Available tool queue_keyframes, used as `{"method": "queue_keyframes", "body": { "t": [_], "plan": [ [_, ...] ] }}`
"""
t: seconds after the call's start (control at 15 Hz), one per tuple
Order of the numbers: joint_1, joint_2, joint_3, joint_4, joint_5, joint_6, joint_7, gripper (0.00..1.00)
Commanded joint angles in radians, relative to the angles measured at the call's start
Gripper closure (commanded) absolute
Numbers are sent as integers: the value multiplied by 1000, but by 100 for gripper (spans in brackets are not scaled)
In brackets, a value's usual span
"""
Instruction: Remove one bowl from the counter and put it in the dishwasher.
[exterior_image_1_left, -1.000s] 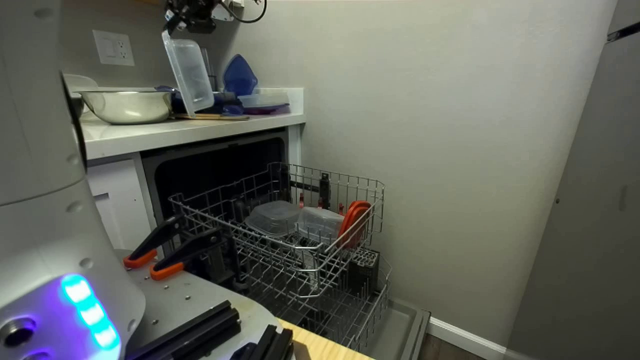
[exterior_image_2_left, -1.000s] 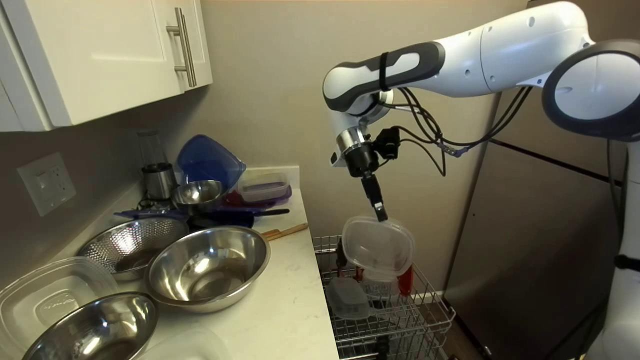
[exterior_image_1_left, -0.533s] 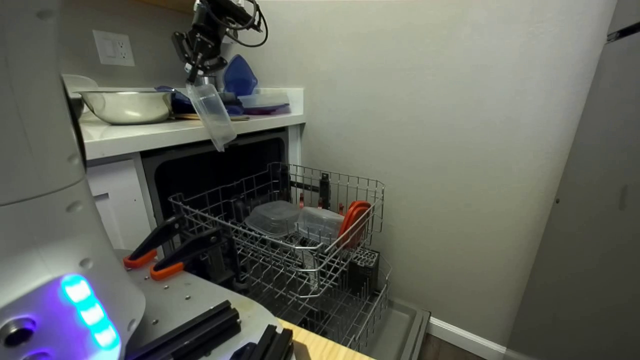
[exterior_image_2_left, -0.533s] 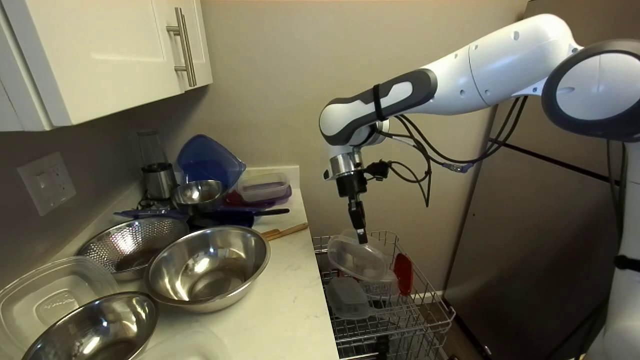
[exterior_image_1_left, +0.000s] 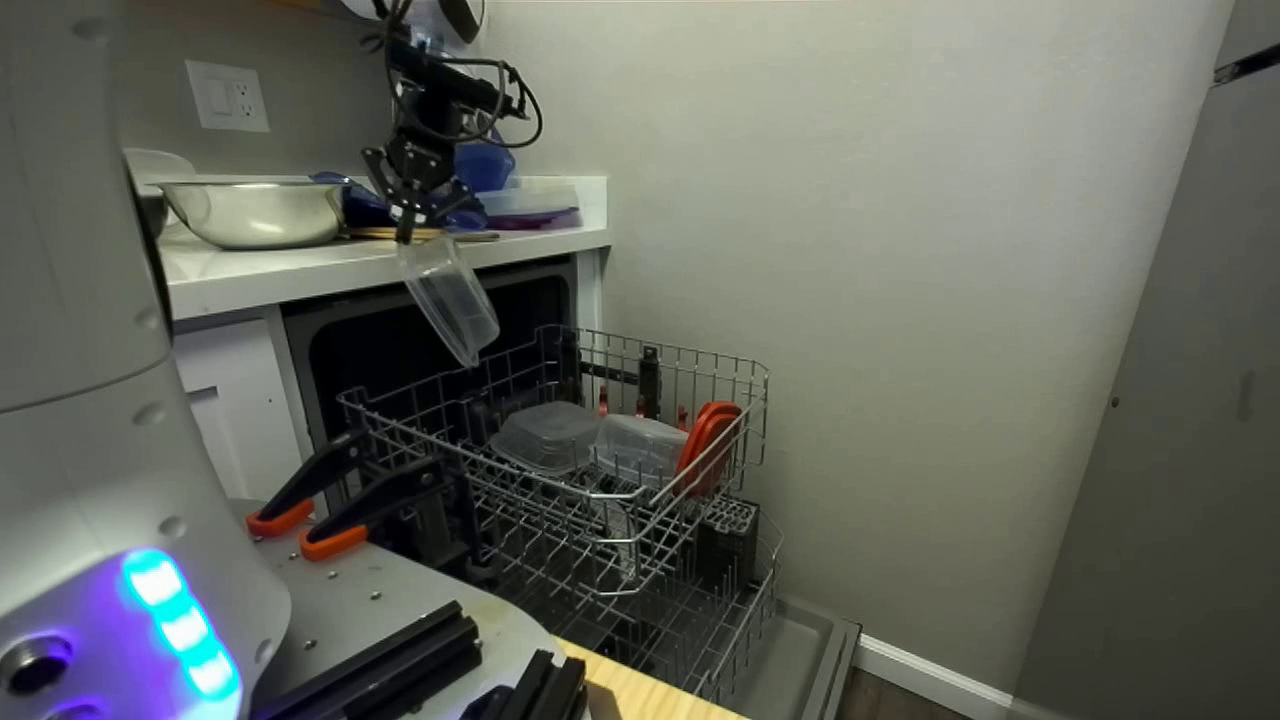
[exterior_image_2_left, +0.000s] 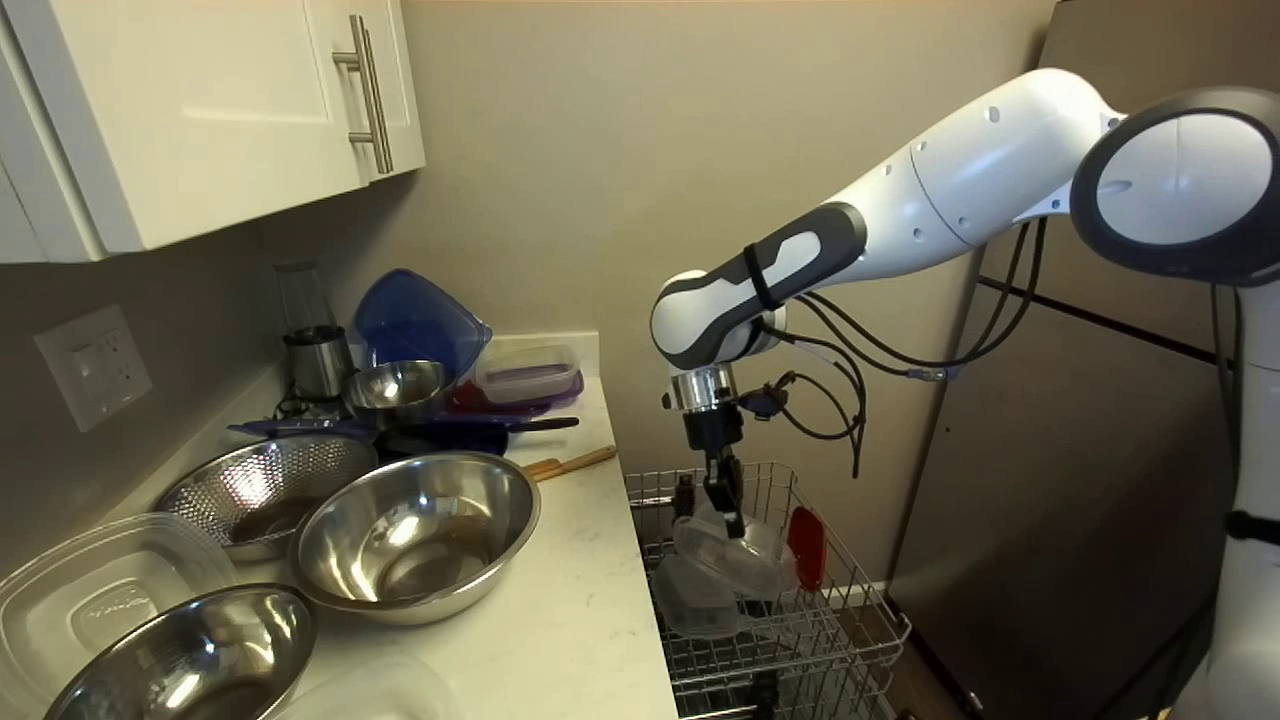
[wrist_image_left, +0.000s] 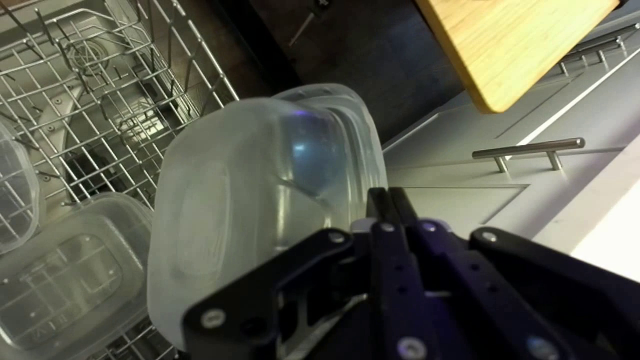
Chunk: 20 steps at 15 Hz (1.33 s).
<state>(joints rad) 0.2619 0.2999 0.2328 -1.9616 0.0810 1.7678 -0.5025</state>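
My gripper (exterior_image_1_left: 404, 236) is shut on the rim of a see-through plastic bowl (exterior_image_1_left: 450, 302), which hangs tilted below the fingers. In an exterior view the gripper (exterior_image_2_left: 735, 524) and the bowl (exterior_image_2_left: 738, 562) are over the pulled-out upper rack. The bowl fills the middle of the wrist view (wrist_image_left: 215, 200), left of the nearly meeting fingertips (wrist_image_left: 392, 196). Whether it touches the rack cannot be told. The dishwasher (exterior_image_1_left: 520, 300) is open below the white counter (exterior_image_1_left: 390, 266), which also shows in an exterior view (exterior_image_2_left: 590, 610).
The upper rack (exterior_image_1_left: 755, 376) holds see-through containers (exterior_image_1_left: 545, 436) and a red-orange item (exterior_image_1_left: 708, 440). Metal bowls (exterior_image_2_left: 430, 500), a colander (exterior_image_2_left: 262, 488) and a wooden utensil (exterior_image_2_left: 585, 461) lie on the counter. A wooden board (wrist_image_left: 505, 45) shows in the wrist view.
My gripper has come down with the bowl from above counter height towards the upper rack. The bowl now leans more. The other things have not moved.
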Motion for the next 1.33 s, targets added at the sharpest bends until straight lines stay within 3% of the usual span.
{"method": "queue_keyframes", "body": {
  "t": [0.0,0.33,0.8,1.27],
  "plan": [
    [-9,-10,8,-58,-44,56,72,100],
    [-29,-27,-7,-141,-63,141,121,100],
    [-52,-13,-47,-241,-174,440,164,100],
    [-49,4,-82,-334,-230,527,309,100]
  ]
}}
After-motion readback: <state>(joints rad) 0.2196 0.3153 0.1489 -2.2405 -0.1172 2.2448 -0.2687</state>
